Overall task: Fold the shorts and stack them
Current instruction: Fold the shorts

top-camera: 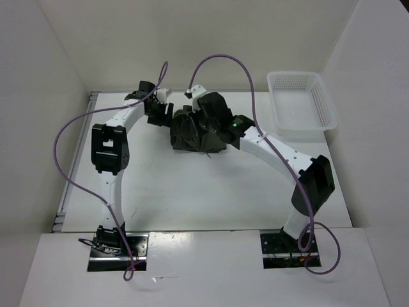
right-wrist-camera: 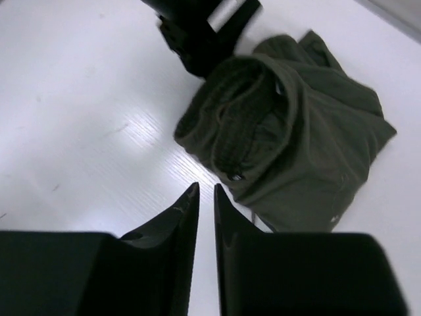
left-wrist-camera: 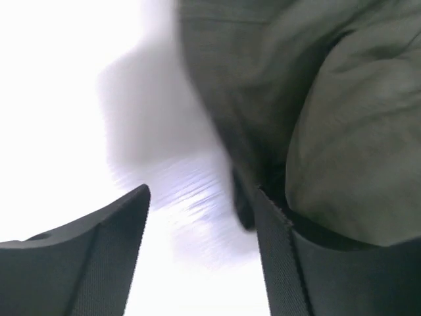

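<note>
The shorts (top-camera: 192, 133), a pair in dark olive-green soft cloth, are lying bunched in a wrinkled, roughly folded heap on the white counter (top-camera: 192, 192), toward its far middle. The ribbed waistband is gaping open on top of the heap, and loose folds are spreading out beneath it.

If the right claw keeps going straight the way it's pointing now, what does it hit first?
Most likely the bare table just short of the shorts. In its wrist view the nearly shut right claw aims at the tabletop beside the bundle's near edge; depth is unclear.
</note>
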You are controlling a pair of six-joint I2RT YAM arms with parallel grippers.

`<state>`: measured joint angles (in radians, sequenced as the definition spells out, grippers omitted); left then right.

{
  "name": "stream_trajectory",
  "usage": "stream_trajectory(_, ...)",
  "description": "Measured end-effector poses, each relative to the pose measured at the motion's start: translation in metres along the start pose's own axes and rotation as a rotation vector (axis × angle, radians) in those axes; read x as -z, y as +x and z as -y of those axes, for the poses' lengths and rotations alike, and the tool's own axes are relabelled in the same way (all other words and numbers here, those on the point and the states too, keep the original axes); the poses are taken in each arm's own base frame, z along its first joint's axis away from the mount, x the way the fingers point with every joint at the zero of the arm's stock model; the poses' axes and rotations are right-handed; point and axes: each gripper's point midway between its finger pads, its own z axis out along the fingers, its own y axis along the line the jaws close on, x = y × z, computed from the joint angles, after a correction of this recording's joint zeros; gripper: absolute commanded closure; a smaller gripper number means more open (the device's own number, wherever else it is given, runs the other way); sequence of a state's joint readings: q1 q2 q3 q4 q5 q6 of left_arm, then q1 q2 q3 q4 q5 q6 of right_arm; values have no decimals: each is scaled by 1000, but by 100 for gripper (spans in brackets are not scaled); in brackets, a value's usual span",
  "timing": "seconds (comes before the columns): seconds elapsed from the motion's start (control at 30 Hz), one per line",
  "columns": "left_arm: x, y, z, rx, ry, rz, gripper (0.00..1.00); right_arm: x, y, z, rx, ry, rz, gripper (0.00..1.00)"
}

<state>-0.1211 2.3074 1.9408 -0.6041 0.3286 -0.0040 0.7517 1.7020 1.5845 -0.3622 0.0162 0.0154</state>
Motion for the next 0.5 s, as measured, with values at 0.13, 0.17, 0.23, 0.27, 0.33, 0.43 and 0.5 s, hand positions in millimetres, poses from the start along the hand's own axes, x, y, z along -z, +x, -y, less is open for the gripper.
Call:
stream_trajectory(0.13, 28, -13, -19, 17, -58, 48, 13, -15, 36, 31, -25, 114, -58, 85)
stream_trajectory(0.17, 37, -17, -25, 22, -74, 63, 9, -19, 44, 42, -36, 145, -78, 85)
stream_trajectory(0.23, 52, -25, -33, 29, -103, 91, 8, -31, 60, 62, -52, 190, -108, 85)
stream_trajectory(0.27, 60, -28, -38, 34, -119, 103, 8, -37, 67, 70, -57, 206, -120, 85)
stream_trajectory(0.33, 71, -32, -44, 39, -143, 119, 8, -50, 82, 80, -66, 212, -146, 85)
stream_trajectory(0.43, 85, -41, -38, 27, -147, 147, 9, -68, 101, 76, -72, 177, -180, 85)
stream_trajectory(0.5, 93, -49, -23, 4, -117, 172, 9, -80, 113, 70, -74, 150, -198, 85)
